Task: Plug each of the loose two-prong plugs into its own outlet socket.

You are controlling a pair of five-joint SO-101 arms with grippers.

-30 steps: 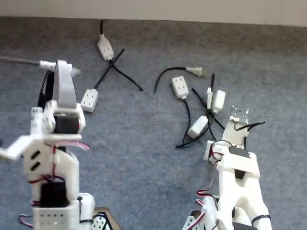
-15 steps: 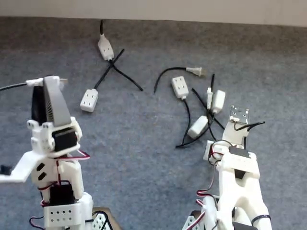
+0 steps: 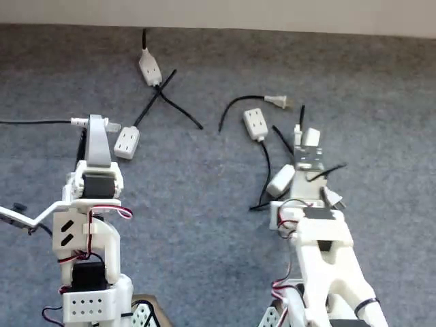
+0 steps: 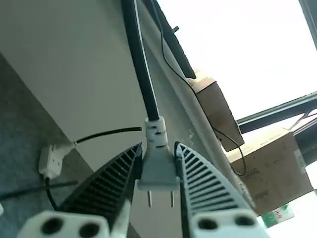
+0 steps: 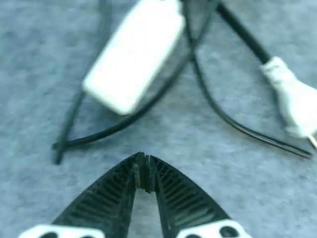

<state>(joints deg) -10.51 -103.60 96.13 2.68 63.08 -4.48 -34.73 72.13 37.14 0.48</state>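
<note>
Loose plug [image 5: 293,101] cut off at edge; cord [image 4: 142,67] of held plug [image 4: 158,166] too.

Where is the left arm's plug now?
In the high view the plug is held in the left gripper on the table's left, beside an outlet socket.

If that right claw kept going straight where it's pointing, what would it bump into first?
Probably the thin black cord on the grey carpet, just before the white rectangular block; depth is unclear.

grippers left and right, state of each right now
Left gripper: closed on a white plug.
Right gripper: closed, holding nothing.
</note>
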